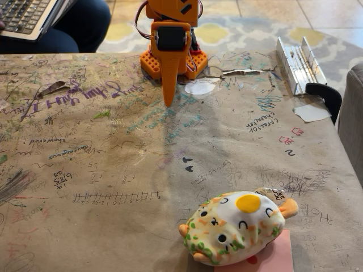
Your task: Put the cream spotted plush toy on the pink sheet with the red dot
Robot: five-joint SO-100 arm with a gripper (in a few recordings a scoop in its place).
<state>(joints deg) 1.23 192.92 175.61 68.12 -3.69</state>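
Observation:
The cream spotted plush toy (235, 226) lies at the near right of the table, rounded, with green and orange spots, a yellow circle on top and orange nubs at its sides. It rests on the pink sheet with the red dot (272, 255), covering most of it; part of the red dot (252, 260) peeks out under the toy's edge. My orange gripper (168, 99) hangs at the far middle of the table, pointing down, far from the toy. Its jaws look closed together with nothing between them.
The table is covered in brown paper full of scribbles. A metal hinge piece (299, 62) and a black clamp (325, 93) sit at the far right, with white paper scraps (311, 111) (199, 86). A person with a laptop (28, 16) sits at the far left.

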